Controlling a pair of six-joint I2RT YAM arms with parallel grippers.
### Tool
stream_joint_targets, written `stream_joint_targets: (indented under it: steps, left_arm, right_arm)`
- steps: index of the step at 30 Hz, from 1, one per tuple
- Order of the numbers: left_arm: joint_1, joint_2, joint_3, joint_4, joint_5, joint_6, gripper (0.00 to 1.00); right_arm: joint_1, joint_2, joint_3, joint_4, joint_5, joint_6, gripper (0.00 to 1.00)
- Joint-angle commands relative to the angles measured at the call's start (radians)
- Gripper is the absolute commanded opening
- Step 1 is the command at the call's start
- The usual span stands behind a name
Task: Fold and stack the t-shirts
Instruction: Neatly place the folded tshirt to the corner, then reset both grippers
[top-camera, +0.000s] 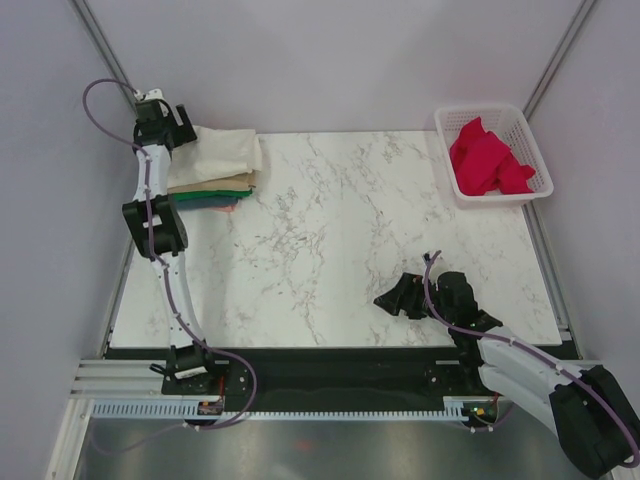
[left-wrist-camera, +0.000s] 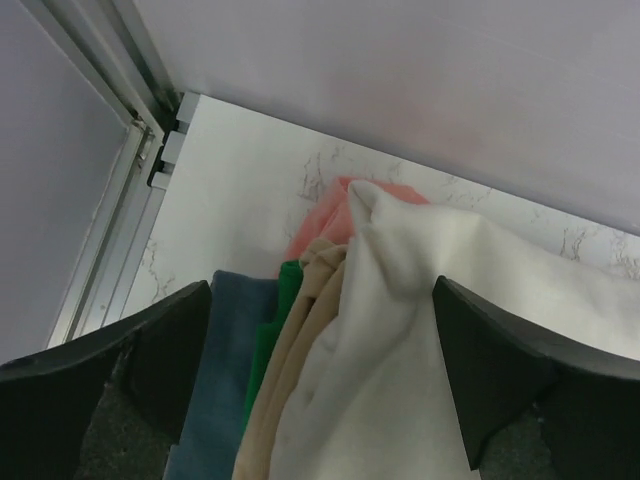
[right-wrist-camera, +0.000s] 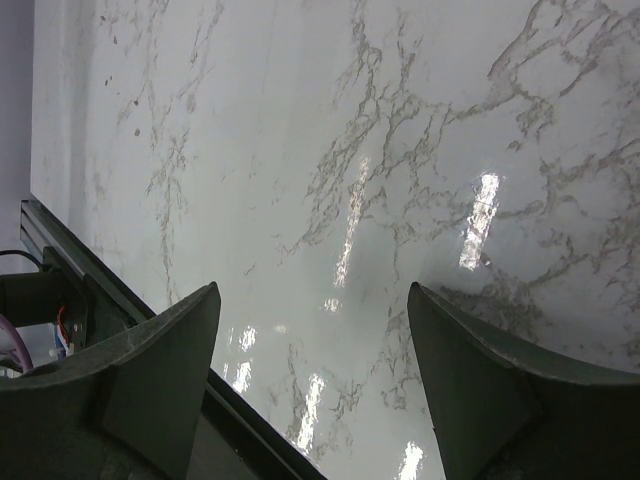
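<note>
The left fingers (top-camera: 182, 124) stand wide apart at the far left corner of the counter (top-camera: 350, 230), clamped on nothing. They hang over the stack of t-shirts (top-camera: 215, 185) that lies in that corner. The cream shirt (left-wrist-camera: 450, 330) tops the stack, and its bunched, lumpy corner sits between the two fingers. Whether the cloth brushes either finger cannot be told. Under it only edges show: a tan shirt (left-wrist-camera: 300, 340), a green shirt (left-wrist-camera: 275, 330), a blue shirt (left-wrist-camera: 225, 380) and a sliver of a pink shirt (left-wrist-camera: 325, 215). The wrist view cuts off the near part of the stack, and the arm hides its left edge from above.

Right of the middle, near the front edge, the right fingers (top-camera: 397, 298) also stand apart. Between them there is only bare marble.

At the far right corner sits a white basket (top-camera: 480, 108) holding crumpled red cloth (top-camera: 485, 160). The shape of that cloth is hard to make out.
</note>
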Motion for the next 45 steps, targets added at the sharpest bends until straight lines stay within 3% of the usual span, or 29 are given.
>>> stream_joint_targets:
  steps: [1, 10, 19, 27, 33, 41, 45]
  left_arm:
    - [0.01, -0.06, 0.032, 0.054, -0.026, -0.024, 1.0]
    - [-0.055, -0.399, -0.145, 0.025, -0.128, -0.087, 1.0]
    - [-0.234, -0.778, -0.504, -0.056, -0.261, -0.102, 1.0]
    - [-0.501, -1.227, -1.103, -0.081, -0.093, -0.266, 1.0]
    - [-0.589, -1.526, -1.518, -0.09, 0.058, -0.283, 1.0]
    - [-0.589, -1.807, -1.79, -0.124, 0.07, -0.231, 1.0]
    - [-0.606, -1.837, -1.799, -0.118, 0.108, -0.248, 1.0]
  right_arm:
    - [0.001, -0.008, 0.007, 0.008, 0.015, -0.014, 0.84]
    - [0.001, -0.011, -0.001, 0.014, 0.003, -0.012, 0.84]
    - [0.001, 0.021, 0.001, 0.028, 0.0, -0.011, 0.84]
    - [0.002, 0.026, 0.01, 0.013, 0.004, -0.009, 0.84]
    - [0.002, 0.023, 0.014, -0.003, 0.016, -0.005, 0.85]
    - [0.004, 0.04, 0.019, -0.004, 0.004, -0.003, 0.85]
    - [0.001, -0.003, 0.019, -0.018, 0.015, -0.008, 0.84]
